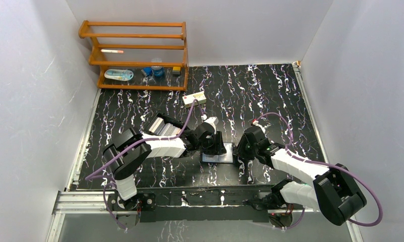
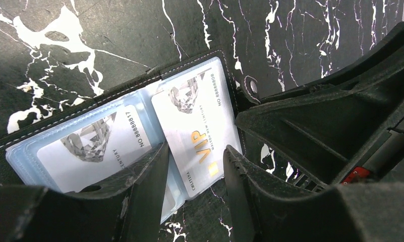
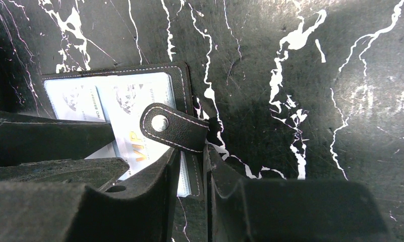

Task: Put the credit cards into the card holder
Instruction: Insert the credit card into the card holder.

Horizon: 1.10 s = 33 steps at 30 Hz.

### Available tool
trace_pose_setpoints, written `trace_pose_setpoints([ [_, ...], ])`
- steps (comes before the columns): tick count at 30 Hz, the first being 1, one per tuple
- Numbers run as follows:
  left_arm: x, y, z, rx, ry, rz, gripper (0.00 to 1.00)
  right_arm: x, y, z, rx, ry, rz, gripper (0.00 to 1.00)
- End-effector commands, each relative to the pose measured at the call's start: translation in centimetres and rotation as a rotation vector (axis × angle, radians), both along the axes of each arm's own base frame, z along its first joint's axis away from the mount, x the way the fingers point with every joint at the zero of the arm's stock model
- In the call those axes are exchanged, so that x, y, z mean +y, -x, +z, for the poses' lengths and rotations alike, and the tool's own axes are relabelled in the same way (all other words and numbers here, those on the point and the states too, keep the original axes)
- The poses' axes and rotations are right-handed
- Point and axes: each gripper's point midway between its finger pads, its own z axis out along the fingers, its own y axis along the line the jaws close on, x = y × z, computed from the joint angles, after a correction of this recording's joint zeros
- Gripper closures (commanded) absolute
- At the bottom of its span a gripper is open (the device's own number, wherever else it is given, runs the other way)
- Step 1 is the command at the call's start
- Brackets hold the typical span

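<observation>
The card holder [image 1: 217, 157] lies open on the black marbled table [image 1: 270, 96], its blue-grey sleeves [image 2: 144, 108] facing up. One credit card [image 2: 89, 148] sits inside the left sleeve. A second credit card [image 2: 199, 121], printed VIP, lies on the right half with its near end sticking out. My left gripper [image 2: 195, 147] is open, its fingers straddling that near end from above. My right gripper [image 3: 192, 151] is shut on the holder's snap tab [image 3: 174, 126], which stands up at the right edge, clear of the card.
A wooden rack [image 1: 139, 55] with small items stands at the back left. A cream carton [image 1: 194, 98] lies behind the arms. A black hinged box [image 1: 162, 126] sits partly under the left arm. White walls close in both sides.
</observation>
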Motion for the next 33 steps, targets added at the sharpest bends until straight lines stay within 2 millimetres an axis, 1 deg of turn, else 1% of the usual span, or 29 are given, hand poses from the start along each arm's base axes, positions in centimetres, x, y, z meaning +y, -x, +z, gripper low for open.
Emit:
trace_pose_setpoints([
  [1,-1.3,-0.2,1.2,-0.015,0.048,-0.016,0.57,-0.5,0.8,-1.2,0.036,0.023,0.005,0.68],
  [10,-2.3,0.2,2.7,-0.033,0.088,-0.032,0.57,-0.3,1.0,-1.6,0.044,0.016,0.014,0.68],
  [14,-2.8,0.5,2.7,-0.026,0.091,-0.045,0.57,-0.2,1.0,-1.6,0.049,0.012,0.019,0.68],
  [17,-2.9,0.7,2.5,-0.026,0.088,-0.046,0.57,-0.1,1.0,-1.5,0.048,0.005,0.023,0.68],
  [20,-2.9,0.6,2.6,-0.028,0.091,-0.046,0.57,0.3,1.0,-1.3,0.052,-0.02,0.012,0.68],
  [25,-2.7,0.7,3.1,-0.039,0.093,-0.043,0.57,0.2,1.0,-1.0,0.048,-0.017,0.013,0.68],
  [28,-2.6,0.8,3.9,-0.05,0.119,-0.039,0.57,0.2,1.0,-0.6,0.04,-0.019,0.019,0.68],
  [33,-2.8,1.0,6.4,-0.075,0.212,-0.041,0.57,0.9,1.5,-0.2,0.048,-0.065,0.048,0.68],
])
